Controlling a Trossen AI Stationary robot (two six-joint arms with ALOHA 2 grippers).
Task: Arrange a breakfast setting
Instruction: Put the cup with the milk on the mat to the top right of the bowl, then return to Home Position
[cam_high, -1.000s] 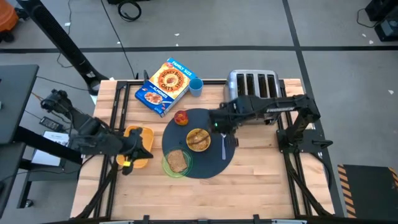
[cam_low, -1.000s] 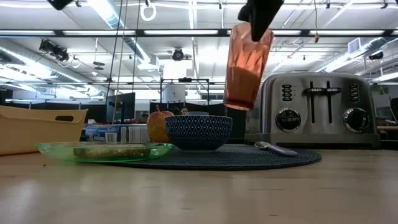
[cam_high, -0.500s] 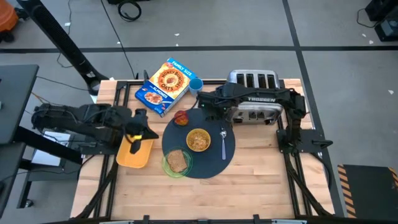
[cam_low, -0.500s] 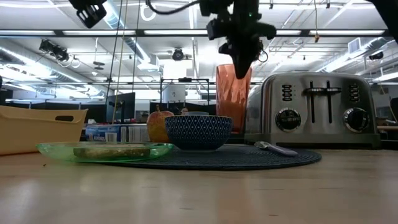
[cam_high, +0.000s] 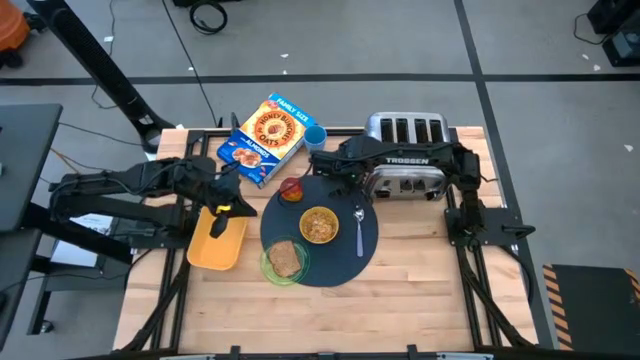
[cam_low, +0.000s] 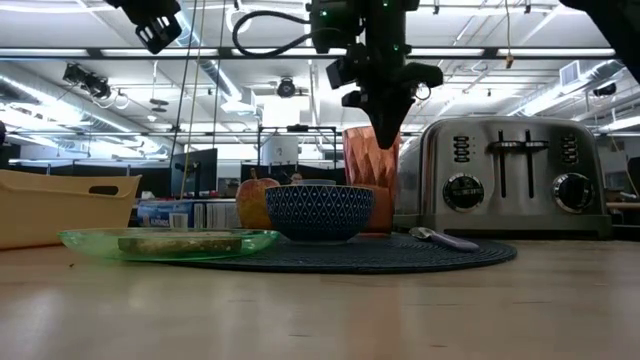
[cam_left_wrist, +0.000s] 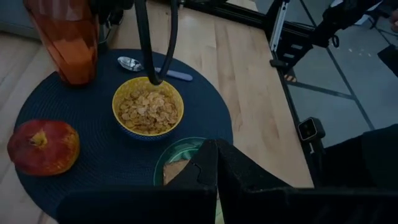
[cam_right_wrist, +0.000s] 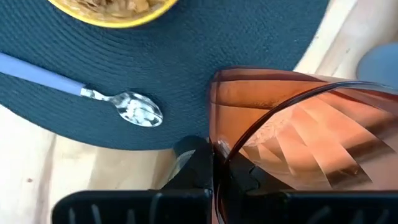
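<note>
The dark round mat (cam_high: 340, 260) holds the cereal bowl (cam_high: 318, 224), the spoon (cam_high: 360, 225) and the red apple (cam_high: 292, 189). The green plate (cam_high: 285, 260) with the toast lies on the mat's near left edge. The orange-brown cup (cam_low: 368, 165) stands upright on the mat's far part, behind the bowl. My right gripper (cam_high: 322, 168) is shut on the cup from above. My left gripper (cam_high: 238, 205) is shut and empty, above the far end of a yellow bin (cam_high: 213, 248). My right gripper holds the cup's rim (cam_right_wrist: 231, 158), one finger (cam_right_wrist: 193, 158) outside the wall and the other inside. The fingers come from above, pointing down (cam_low: 385, 115). The cup stands upright with its base (cam_left_wrist: 76, 76) on the mat.
The chrome toaster (cam_high: 405, 135) stands right of the cup at the table's far right. A cereal box (cam_high: 262, 140) and a small blue cup (cam_high: 315, 137) lie at the far edge. Bare wood shows along the near edge.
My right gripper has carried the cup toward the table's far left and down; the cup, lifted and tilted before, now stands upright on the mat behind the bowl. My left gripper has gone from over the yellow bin toward the far edge and a little right.
</note>
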